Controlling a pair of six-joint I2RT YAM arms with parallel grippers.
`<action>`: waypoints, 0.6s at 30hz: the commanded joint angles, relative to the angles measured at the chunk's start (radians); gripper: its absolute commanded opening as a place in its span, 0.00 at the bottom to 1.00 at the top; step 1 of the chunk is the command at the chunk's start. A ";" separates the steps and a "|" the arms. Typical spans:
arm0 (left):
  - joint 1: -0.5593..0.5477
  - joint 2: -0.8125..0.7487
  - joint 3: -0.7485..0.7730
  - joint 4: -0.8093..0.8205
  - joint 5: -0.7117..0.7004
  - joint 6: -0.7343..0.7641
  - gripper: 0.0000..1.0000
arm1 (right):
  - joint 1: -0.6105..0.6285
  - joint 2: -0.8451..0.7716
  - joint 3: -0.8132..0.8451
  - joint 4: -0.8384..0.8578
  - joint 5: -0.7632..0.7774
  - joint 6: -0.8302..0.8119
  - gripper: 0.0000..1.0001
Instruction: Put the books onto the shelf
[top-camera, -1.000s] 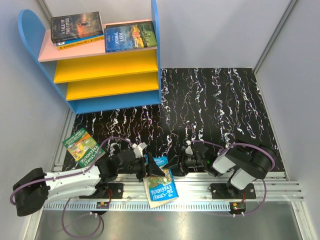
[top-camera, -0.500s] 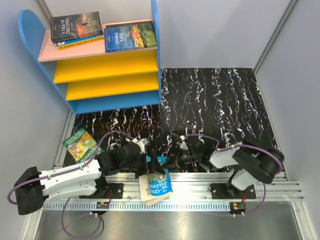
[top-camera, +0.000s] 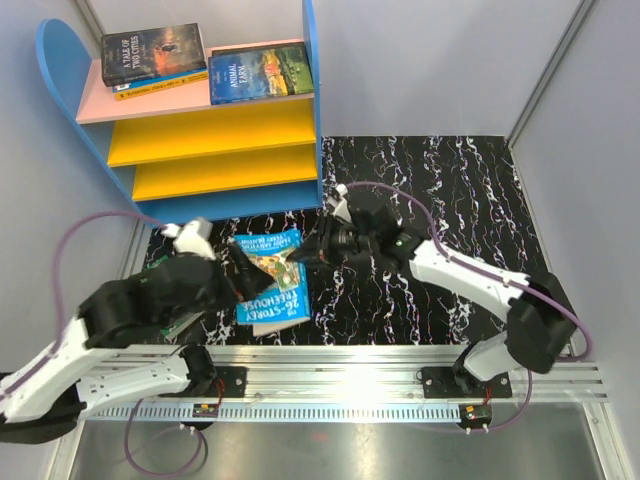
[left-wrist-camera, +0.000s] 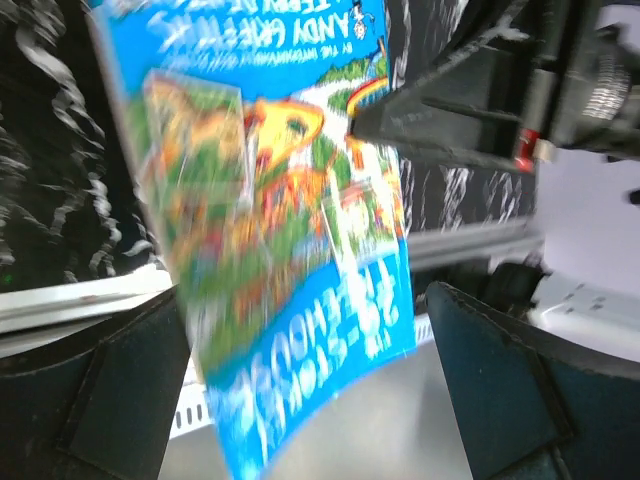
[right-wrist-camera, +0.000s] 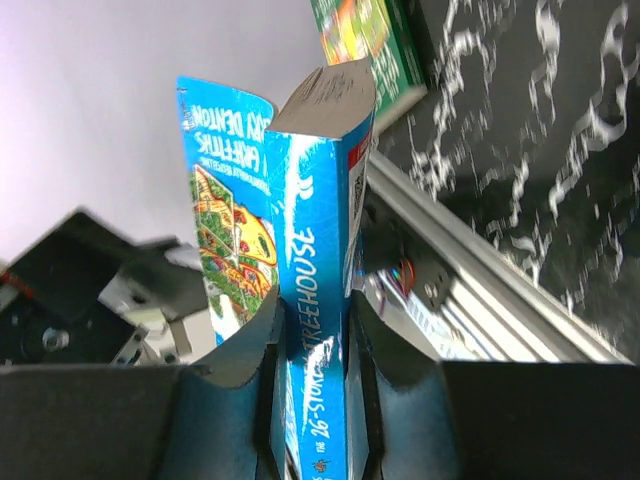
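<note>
One book (top-camera: 272, 290) sits pinched in right gripper (right-wrist-camera: 310, 345); left gripper (left-wrist-camera: 305, 300) gapes, gripping nothing; best carried level to shelf (top-camera: 200, 135).

Left gripper (left-wrist-camera: 308, 365) wide apart; right gripper (right-wrist-camera: 312, 335) clamped, arm outstretched.

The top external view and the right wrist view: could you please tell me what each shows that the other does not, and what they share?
Only top external: the shelf, with books lying on its pink top board. Only right wrist: the fingers pressing both covers of the blue book, its spine toward the camera. Both: that blue book, held by the right gripper.
</note>
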 joint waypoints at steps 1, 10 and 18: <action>0.000 -0.083 0.106 -0.192 -0.233 -0.042 0.99 | -0.039 0.113 0.148 0.027 -0.001 0.020 0.00; 0.000 -0.243 0.241 -0.268 -0.352 -0.035 0.99 | -0.107 0.314 0.490 0.103 0.022 0.108 0.00; 0.000 -0.264 0.185 -0.281 -0.312 -0.061 0.99 | -0.150 0.437 0.679 0.232 -0.033 0.232 0.00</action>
